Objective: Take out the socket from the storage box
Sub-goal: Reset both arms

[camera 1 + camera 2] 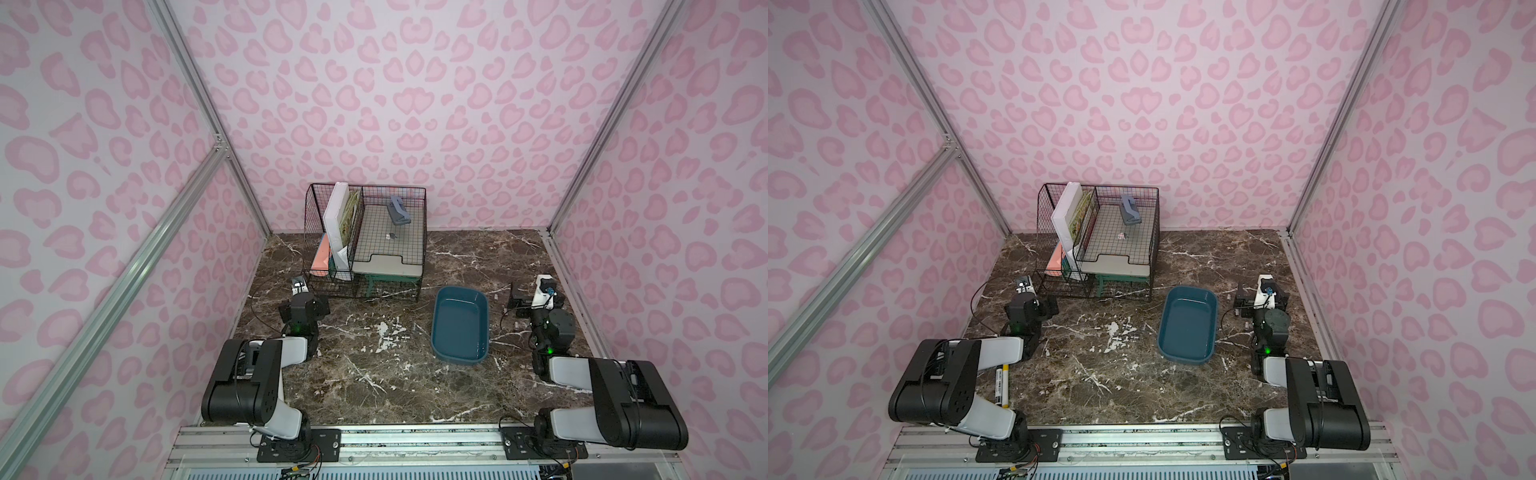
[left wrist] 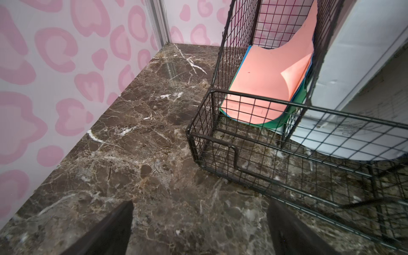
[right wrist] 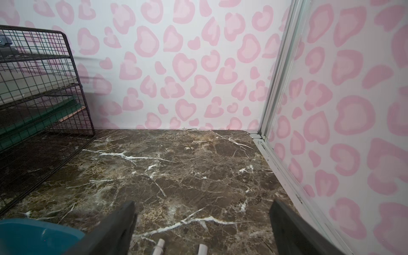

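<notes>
Left of the tub, on the marble (image 1: 374, 386): a scatter of small silvery sockets (image 1: 389, 340) lying loose, apart from the rim. They're out of the box, as I read it.
Tub: the teal storage box (image 1: 457, 328) sits between the arms, nearer the right one. Its floor looks bare in both top views. One glint by the near corner could be a reflection or a last piece; too small to call.
Right side: the right gripper (image 3: 202, 203) hangs low over the marble near the tub's far corner, fingers spread wide, nothing between them.
Left side: the left gripper (image 2: 201, 202) faces the wire organiser (image 1: 316, 216), jaws wide apart too, empty-handed.
Step in hand: I'd judge this a check for stragglers, or else the job is done.
Doing it well: if that glint is a socket, the right gripper is the closer. Come straight down inside the wall, pinch across the narrow body, lift clear of the rim before swinging out, and set it down with the others. The tub looks light, so keep off its wall or it may slide.
Hard to see: two white stubs (image 3: 160, 245) are cut off at the edge of the right wrist view; more sockets, perhaps, I cannot tell. A marker pen (image 1: 1003, 384) lies partly under the left arm (image 1: 934, 374). The sockets' exact shape can't be made out from above.
</notes>
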Tool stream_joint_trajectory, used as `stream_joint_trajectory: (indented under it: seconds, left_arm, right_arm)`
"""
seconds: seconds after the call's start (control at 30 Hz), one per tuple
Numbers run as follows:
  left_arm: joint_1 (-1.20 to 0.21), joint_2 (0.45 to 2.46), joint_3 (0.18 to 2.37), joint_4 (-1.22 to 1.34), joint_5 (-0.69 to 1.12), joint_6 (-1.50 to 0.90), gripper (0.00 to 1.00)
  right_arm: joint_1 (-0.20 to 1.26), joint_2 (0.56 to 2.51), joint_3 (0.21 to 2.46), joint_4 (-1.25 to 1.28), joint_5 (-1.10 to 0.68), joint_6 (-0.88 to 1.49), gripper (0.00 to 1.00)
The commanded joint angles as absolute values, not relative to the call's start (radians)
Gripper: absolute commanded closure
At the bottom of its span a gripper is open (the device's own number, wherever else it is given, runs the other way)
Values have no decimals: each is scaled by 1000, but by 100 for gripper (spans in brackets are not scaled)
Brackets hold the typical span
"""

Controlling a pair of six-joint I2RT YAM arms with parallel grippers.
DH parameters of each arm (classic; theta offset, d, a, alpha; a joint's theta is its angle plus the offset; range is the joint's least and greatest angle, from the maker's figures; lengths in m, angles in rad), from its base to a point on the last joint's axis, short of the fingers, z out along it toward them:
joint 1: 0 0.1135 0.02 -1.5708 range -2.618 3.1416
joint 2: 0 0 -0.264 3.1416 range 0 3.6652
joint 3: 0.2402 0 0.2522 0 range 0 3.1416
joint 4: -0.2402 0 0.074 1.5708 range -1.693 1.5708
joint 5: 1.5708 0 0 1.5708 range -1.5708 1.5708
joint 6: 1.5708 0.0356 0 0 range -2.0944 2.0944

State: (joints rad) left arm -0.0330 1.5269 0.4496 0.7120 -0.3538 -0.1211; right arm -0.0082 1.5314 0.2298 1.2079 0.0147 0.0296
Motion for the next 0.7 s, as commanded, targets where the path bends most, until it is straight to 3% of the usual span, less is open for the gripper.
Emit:
stream_joint_trajectory:
  seconds: [0.0,0.67]
  left_arm:
    - [-33,1528,453,715,-348,-115,1]
    - [-37,1499,377,823,-298,-89,1]
  right_arm:
    - [-9,1529,236,1236,7,26,1]
    - [3,1503,169,1333,0,8,1]
